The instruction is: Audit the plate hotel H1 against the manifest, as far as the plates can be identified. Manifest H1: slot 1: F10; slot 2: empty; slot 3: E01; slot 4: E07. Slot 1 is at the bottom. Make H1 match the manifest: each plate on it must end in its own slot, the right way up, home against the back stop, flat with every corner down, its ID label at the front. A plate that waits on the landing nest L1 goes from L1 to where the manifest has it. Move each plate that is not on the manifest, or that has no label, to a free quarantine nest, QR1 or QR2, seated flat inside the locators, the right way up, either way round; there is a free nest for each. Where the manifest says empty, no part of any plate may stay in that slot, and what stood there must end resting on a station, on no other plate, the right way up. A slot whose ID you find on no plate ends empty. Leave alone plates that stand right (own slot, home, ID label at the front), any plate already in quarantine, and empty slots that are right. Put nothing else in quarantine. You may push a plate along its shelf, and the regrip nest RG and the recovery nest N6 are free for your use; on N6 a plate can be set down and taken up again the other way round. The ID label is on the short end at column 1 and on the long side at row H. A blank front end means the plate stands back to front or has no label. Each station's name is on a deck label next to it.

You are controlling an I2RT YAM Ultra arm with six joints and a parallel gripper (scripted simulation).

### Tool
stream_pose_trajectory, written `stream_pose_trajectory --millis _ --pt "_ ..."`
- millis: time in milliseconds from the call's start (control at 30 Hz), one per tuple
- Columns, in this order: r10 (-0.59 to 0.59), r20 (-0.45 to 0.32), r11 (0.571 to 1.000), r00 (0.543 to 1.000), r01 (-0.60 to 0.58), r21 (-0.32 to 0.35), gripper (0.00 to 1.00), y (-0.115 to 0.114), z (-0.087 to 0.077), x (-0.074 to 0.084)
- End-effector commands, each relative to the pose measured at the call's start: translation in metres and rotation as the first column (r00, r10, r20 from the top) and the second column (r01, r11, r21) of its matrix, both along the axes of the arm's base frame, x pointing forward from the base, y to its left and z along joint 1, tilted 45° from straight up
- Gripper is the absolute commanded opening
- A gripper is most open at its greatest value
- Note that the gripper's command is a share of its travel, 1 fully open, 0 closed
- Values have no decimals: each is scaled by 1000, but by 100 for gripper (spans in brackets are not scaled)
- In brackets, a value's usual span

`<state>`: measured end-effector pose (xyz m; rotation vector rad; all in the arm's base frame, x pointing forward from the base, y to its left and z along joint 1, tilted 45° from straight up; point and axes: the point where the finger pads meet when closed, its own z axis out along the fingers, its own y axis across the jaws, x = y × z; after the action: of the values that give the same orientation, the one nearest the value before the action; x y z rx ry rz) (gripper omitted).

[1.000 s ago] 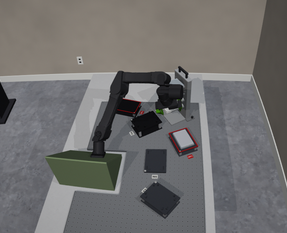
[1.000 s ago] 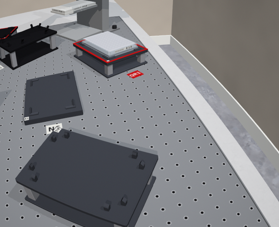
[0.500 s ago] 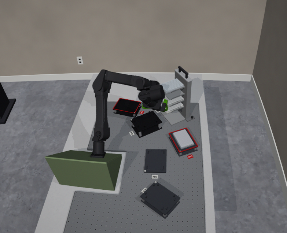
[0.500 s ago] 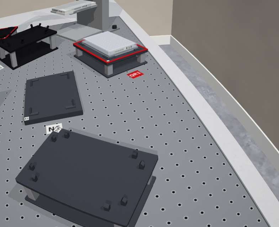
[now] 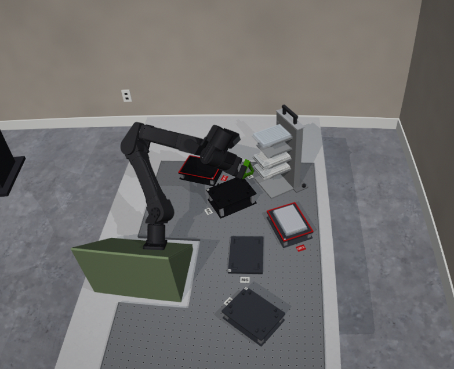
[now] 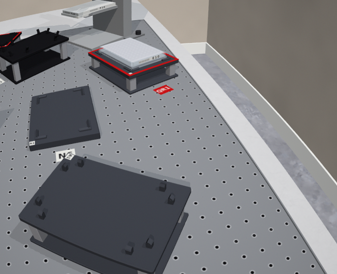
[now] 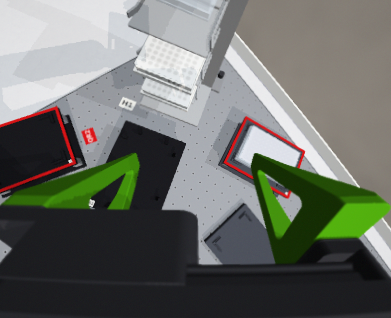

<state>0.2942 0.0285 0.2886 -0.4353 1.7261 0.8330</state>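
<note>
The plate hotel H1 point(image 5: 298, 158) point(image 7: 223, 45) stands at the back right of the deck. White plates sit on its top shelf point(image 5: 272, 134) and on its two lowest shelves point(image 5: 271, 159) point(image 5: 273, 170). The shelf between them point(image 5: 276, 148) looks bare. The lowest plate point(image 6: 88, 8) shows a front label too small to read for certain. A white plate labelled E10 point(image 5: 289, 220) point(image 6: 133, 51) point(image 7: 265, 152) sits in quarantine nest QR1 point(image 5: 275, 224) point(image 6: 150, 67). My gripper point(image 5: 247, 168) point(image 7: 195, 159) is open and empty, in the air just left of the hotel's front.
Red-rimmed nest QR2 point(image 5: 198, 167) point(image 7: 23, 150) is bare, left of my gripper. The black regrip nest RG point(image 5: 231, 194) point(image 6: 32, 47) point(image 7: 148, 165) lies below it. The flat nest N6 point(image 5: 245, 254) point(image 6: 62, 114) and a raised dark nest point(image 5: 254, 313) point(image 6: 103, 206) hold nothing.
</note>
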Motion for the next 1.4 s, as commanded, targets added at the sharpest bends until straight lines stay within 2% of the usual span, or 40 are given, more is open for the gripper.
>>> stream_pose_trajectory --millis 0,100,167,233,533,833,1233,1367 --pt "-77 -13 993 997 78 88 100 -2 22 0" --pt "-121 -35 983 992 125 136 100 3 25 -8" --pt "-121 -35 983 992 125 136 100 3 25 -8" --pt "-149 -52 973 987 156 167 100 6 27 -13" --pt "-261 -130 912 957 288 291 100 22 36 -38" --pt "-260 -130 912 957 288 291 100 33 44 -57" --pt "-261 -132 912 956 289 290 100 6 72 -64" --pt "-261 -133 912 956 289 290 100 2 76 -65"
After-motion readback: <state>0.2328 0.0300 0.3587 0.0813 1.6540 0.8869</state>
